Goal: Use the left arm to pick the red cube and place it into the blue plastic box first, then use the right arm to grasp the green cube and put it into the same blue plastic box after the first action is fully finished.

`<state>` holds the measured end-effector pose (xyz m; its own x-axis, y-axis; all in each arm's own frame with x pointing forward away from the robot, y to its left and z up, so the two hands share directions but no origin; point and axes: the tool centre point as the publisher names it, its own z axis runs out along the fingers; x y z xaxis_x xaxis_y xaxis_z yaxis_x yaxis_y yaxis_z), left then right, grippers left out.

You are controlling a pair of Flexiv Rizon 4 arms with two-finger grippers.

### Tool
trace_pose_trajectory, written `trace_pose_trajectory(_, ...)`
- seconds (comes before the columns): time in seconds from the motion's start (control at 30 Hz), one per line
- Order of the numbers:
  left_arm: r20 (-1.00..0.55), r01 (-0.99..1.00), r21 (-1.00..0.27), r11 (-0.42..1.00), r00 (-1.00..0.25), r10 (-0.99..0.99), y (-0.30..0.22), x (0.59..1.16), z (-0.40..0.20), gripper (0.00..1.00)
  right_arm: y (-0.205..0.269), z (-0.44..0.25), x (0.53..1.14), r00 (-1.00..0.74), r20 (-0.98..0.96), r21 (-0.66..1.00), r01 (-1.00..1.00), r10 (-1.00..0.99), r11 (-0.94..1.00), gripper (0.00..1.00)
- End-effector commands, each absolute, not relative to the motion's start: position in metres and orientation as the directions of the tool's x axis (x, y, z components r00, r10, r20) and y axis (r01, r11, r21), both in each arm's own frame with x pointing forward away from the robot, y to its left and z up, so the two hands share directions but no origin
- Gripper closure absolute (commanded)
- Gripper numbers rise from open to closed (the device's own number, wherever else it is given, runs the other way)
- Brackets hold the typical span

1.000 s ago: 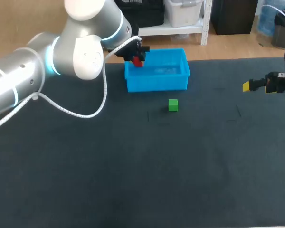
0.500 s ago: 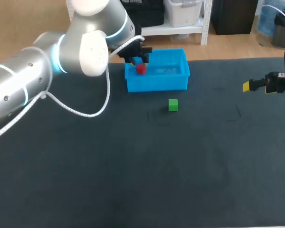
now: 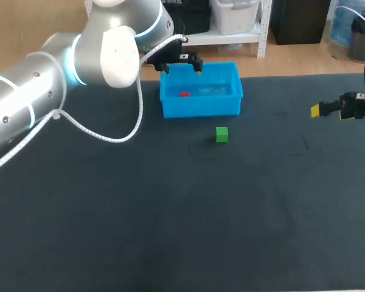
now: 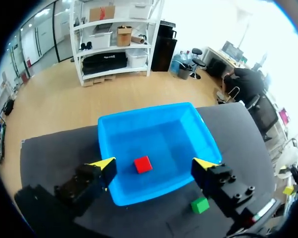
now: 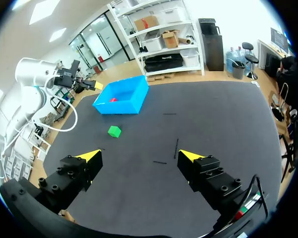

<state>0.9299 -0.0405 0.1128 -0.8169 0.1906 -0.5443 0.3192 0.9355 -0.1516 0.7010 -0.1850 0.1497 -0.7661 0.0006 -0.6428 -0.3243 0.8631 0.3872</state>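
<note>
The red cube [image 3: 184,94] lies on the floor of the blue plastic box [image 3: 200,108], near its left end; the left wrist view shows the red cube [image 4: 142,164] below my left gripper [image 4: 155,162], free of both fingers. My left gripper [image 3: 181,62] hangs open over the box's [image 4: 114,130] left end. The green cube [image 3: 222,134] sits on the dark mat just in front of the box, and in the right wrist view the green cube [image 5: 114,131] is far ahead of the gripper. My right gripper [image 5: 139,156] stands open and empty at the table's right edge [image 3: 328,110].
Dark mat [image 3: 182,213] covers the table, with thin marks near the green cube and toward the right. The box stands at the table's far edge.
My left gripper opened above the box and let go of the red cube, which dropped to the box floor. The gripper rose slightly. The right arm stayed still.
</note>
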Motion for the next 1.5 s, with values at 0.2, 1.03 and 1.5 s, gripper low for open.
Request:
trace_pose_trajectory(0.2, -0.626, 0.316, -0.157, 0.936, -0.765, 0.154, -0.006, 0.84, 0.134, 0.0, -0.186, 0.15, 0.701, -0.766, -0.642, 0.389, -0.327, -0.001, 0.861, 0.0)
trace_pose_trajectory(1.03, -0.608, 0.371, -0.262, 0.891, -0.78, 0.146, 0.071, 0.717, 0.136, 0.0, -0.186, 0.15, 0.701, -0.766, -0.642, 0.389, -0.327, -0.001, 0.861, 0.0)
trace_pose_trajectory(1.5, -0.56, 0.403, -0.266, 0.876, -0.804, 0.199, 0.09, 0.71, 0.138, 0.0, -0.186, 0.15, 0.701, -0.766, -0.642, 0.389, -0.327, -0.001, 0.861, 0.0)
